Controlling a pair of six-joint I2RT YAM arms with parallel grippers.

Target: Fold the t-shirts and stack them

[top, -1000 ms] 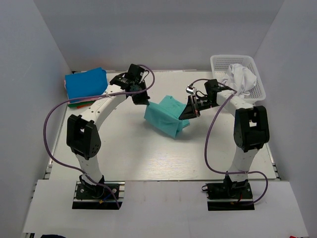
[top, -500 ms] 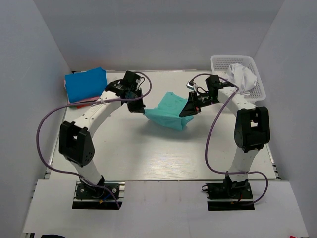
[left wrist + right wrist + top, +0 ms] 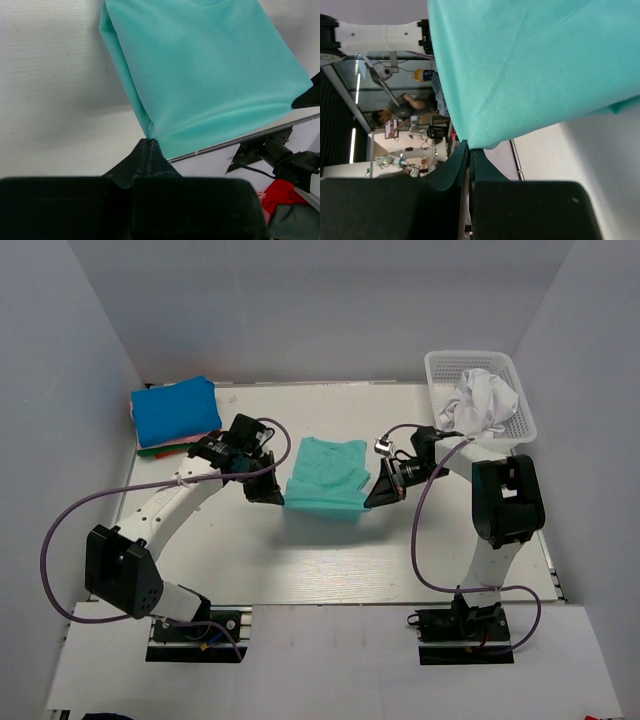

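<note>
The teal t-shirt (image 3: pixel 325 478) lies partly folded in the middle of the counter (image 3: pixel 300 560), its far part resting on the surface and its near edge lifted. The left gripper (image 3: pixel 146 142) is pinched tight on the near left corner. The right gripper (image 3: pixel 469 148) is clamped just as tight on the near right corner, so the hem hangs stretched between them.

To do this step well, I judge both corners should travel together at the same height, with the hem kept taut so no crease forms. The cloth should be laid down square to the counter's edge before either gripper lets go, since uneven tension would likely skew the fold.

Further out, a folded blue t-shirt (image 3: pixel 175 410) sits at the far left corner on top of red and green cloth (image 3: pixel 160 448), which is where the stack seems to be growing. A crumpled white t-shirt (image 3: pixel 485 395) waits in the basket (image 3: pixel 523 427) at the far right. The counter is pale, smooth and faintly glossy, and plain white walls (image 3: pixel 330 310) enclose it on three sides.
</note>
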